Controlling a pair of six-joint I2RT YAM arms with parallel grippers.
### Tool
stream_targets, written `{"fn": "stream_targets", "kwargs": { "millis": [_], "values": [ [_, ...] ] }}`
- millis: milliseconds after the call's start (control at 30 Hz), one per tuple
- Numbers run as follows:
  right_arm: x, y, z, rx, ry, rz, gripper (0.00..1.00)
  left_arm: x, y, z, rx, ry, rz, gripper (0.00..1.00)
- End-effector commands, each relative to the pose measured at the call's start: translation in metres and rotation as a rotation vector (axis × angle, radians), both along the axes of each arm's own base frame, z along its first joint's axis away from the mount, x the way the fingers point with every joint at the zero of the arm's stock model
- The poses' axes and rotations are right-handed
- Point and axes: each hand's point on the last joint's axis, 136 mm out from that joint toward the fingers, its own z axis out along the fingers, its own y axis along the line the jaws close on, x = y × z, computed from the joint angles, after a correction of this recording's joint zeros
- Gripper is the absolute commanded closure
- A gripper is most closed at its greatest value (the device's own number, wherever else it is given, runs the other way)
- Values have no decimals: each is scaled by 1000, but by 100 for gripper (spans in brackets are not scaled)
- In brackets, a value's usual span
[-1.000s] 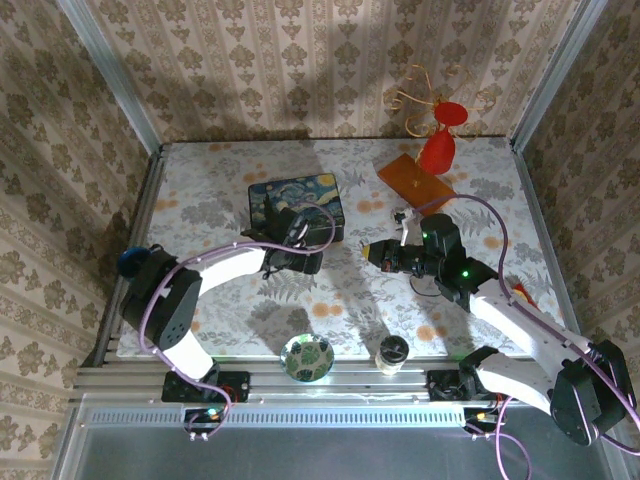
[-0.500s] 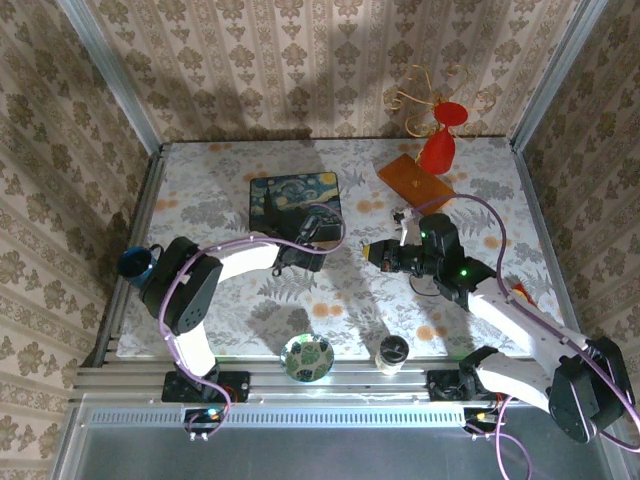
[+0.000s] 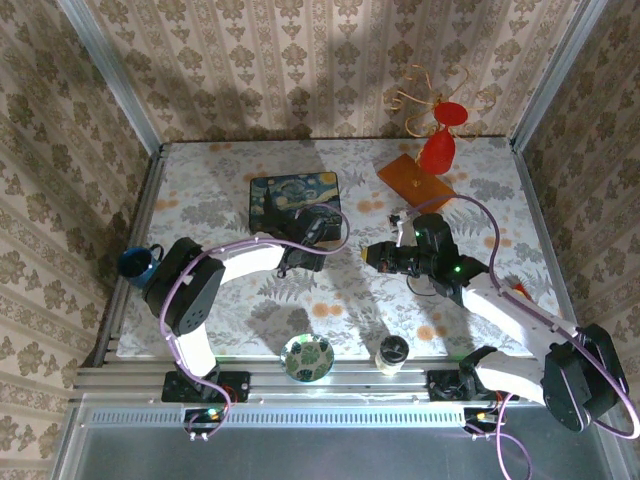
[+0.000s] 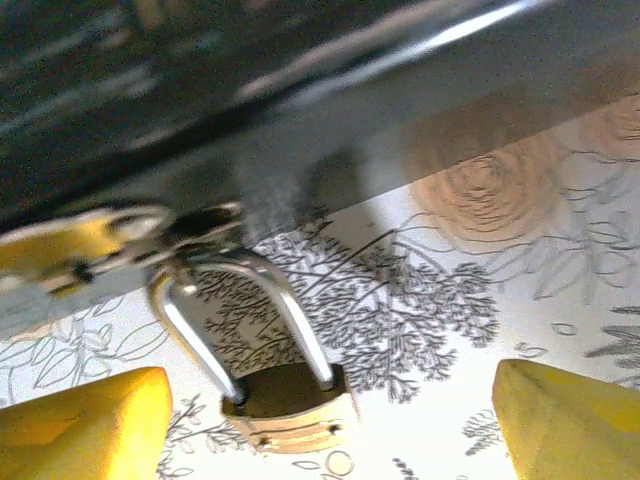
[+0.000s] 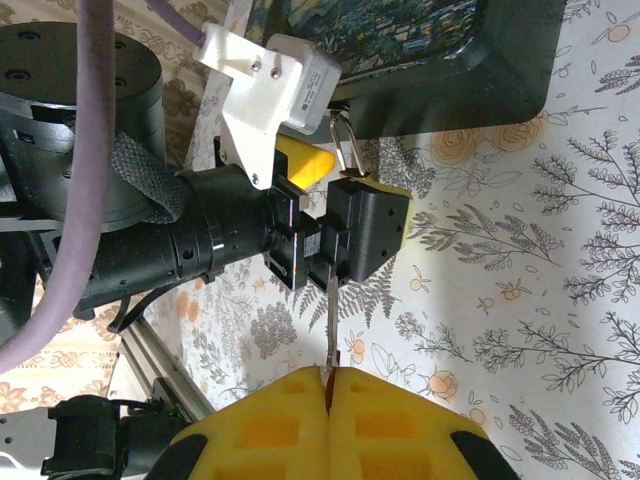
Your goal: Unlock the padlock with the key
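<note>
The brass padlock (image 4: 291,412) hangs by its silvery shackle (image 4: 283,303) from a gold hasp on the front of the dark blue painted box (image 3: 293,198). My left gripper (image 4: 330,428) is open, with a yellow finger (image 4: 82,425) on each side of the padlock and not touching it. My right gripper (image 5: 328,378) is shut on the key (image 5: 329,320). The key's slim blade points at the left gripper's black body, just short of it. In the top view the left gripper (image 3: 305,248) sits at the box front and the right gripper (image 3: 373,256) faces it from the right.
A red ornament with gold wire (image 3: 438,148) stands on an orange board (image 3: 412,180) at the back right. A blue cup (image 3: 134,263) is at the left edge. A green bowl (image 3: 307,357) and a dark jar (image 3: 392,352) sit at the front edge.
The left gripper has come down slightly at the box front, around the padlock. The right gripper with the key has come down slightly too.
</note>
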Motion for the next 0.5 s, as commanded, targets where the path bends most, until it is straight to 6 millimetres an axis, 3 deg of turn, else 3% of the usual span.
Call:
{"fn": "stream_targets", "kwargs": {
  "millis": [0, 467],
  "values": [
    [9, 4, 17, 20, -49, 8, 100, 5, 15, -4, 40, 6, 107, 18],
    [11, 6, 20, 31, -51, 14, 100, 9, 9, -14, -33, 52, 145, 47]
  ]
}}
